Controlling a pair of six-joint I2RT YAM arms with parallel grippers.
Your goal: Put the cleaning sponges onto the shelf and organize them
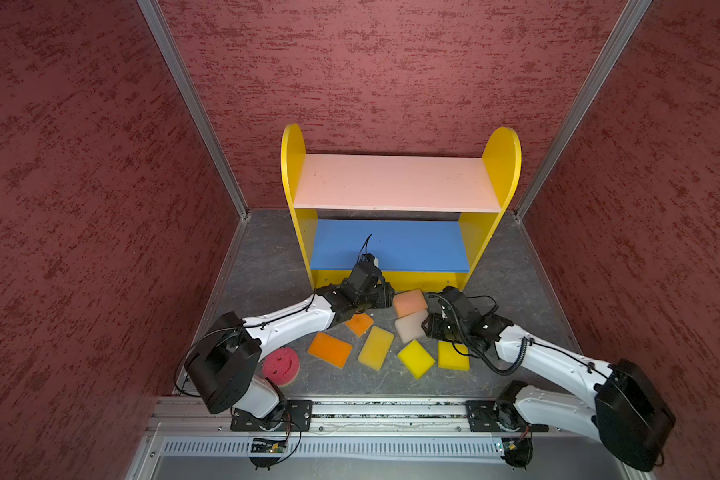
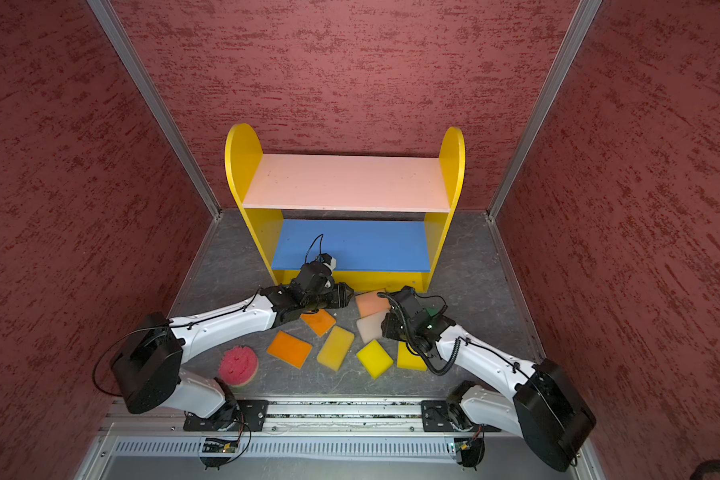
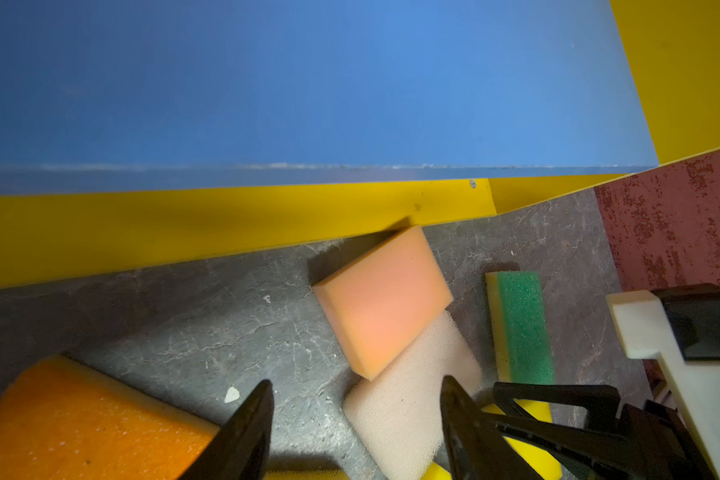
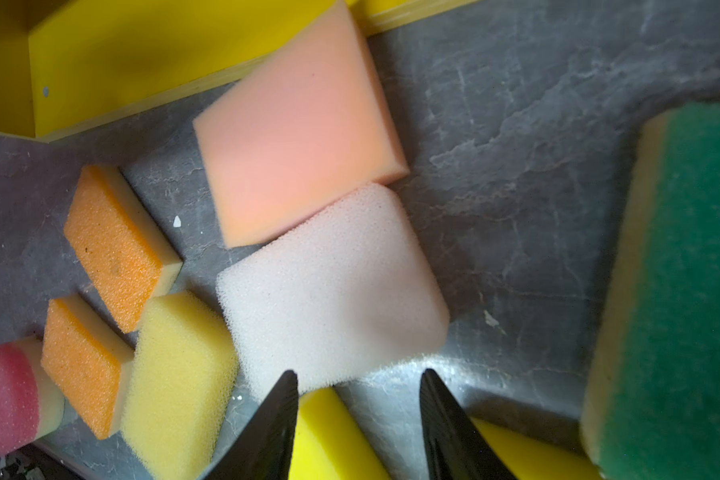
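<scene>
Left hand (image 3: 356, 384) and right hand (image 4: 358, 374) both released, empty
Off-white sponge (image 4: 333, 286) lies just ahead of each, touching peach sponge (image 4: 296, 133) beyond

pink board (image 1: 395, 183) free | blue board (image 1: 412, 245) seemingly free | sponges (image 1: 376, 347) crowd floor (image 1: 267, 266)

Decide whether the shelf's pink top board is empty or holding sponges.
Empty: the pink top board shows bare in both top views.

Soft, even light; both top views bow at their edges; green-topped sponge (image 4: 691, 291) blurred in the right wrist view.
</scene>
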